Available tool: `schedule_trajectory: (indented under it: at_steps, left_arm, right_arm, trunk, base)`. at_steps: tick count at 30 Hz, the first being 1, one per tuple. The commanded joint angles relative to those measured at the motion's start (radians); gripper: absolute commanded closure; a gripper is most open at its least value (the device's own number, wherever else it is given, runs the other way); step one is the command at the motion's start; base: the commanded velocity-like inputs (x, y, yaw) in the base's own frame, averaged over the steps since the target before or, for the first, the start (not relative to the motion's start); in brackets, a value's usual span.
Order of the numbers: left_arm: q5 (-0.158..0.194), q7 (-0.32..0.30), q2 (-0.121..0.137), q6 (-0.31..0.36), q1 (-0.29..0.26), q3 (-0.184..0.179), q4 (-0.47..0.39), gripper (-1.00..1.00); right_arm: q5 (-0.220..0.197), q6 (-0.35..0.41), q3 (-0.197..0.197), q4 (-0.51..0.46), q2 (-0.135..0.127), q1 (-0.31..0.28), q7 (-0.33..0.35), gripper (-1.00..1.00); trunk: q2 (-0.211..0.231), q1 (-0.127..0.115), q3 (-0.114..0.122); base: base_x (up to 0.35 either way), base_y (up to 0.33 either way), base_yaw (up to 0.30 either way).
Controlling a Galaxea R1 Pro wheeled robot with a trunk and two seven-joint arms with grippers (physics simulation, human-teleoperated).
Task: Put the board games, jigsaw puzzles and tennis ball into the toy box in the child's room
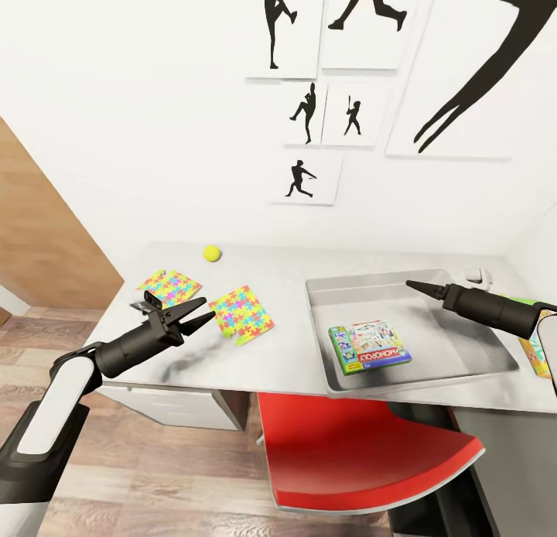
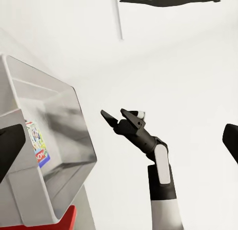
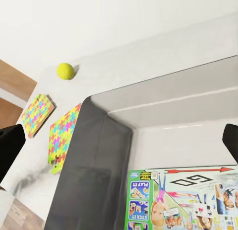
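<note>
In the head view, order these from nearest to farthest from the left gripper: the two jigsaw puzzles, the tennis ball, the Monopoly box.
From the left gripper:
1. Right jigsaw puzzle, just beside the fingers.
2. Left jigsaw puzzle, slightly behind.
3. Tennis ball, near the wall.
4. Monopoly box, in the toy box.

My left gripper (image 1: 197, 312) hangs open above the table (image 1: 286, 351), just beside the nearer jigsaw puzzle (image 1: 242, 313), with bare tabletop under it and towards the front edge. The second jigsaw puzzle (image 1: 170, 286) lies behind it, and the tennis ball (image 1: 212, 253) sits further back near the wall, with open surface around it. Between the puzzles and the toy box (image 1: 464, 351) runs a strip of free tabletop. The box's raised rim stands in the way of any low sweep. Inside, the Monopoly box (image 1: 369, 349) takes the front part; the rest of the floor is free. My right gripper (image 1: 410, 285) hovers over that free back part.
</note>
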Motion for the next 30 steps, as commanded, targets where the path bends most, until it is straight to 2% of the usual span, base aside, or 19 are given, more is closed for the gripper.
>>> schedule_trajectory:
  at_steps: [1,23,30]
  left_arm:
    - [0.000,-0.002,0.000,0.005,-0.001,0.001,0.000,-1.00]
    - [-0.001,-0.003,0.000,0.005,-0.001,0.000,0.000,-1.00]
    - [-0.001,0.005,-0.007,-0.001,0.000,0.039,0.017,-1.00]
  right_arm:
    - [0.004,0.005,-0.001,0.000,0.000,-0.001,0.006,-1.00]
    - [0.004,0.006,-0.001,-0.001,0.000,-0.003,0.005,-1.00]
    - [-0.028,-0.004,0.003,-0.001,-0.003,-0.007,0.015,-1.00]
  trunk:
    - [-0.002,0.001,-0.002]
    - [-0.002,0.001,-0.002]
    - [-0.002,0.001,-0.002]
  base:
    - [0.000,0.000,0.000]
    - [0.000,0.000,0.000]
    - [0.000,0.000,-0.053]
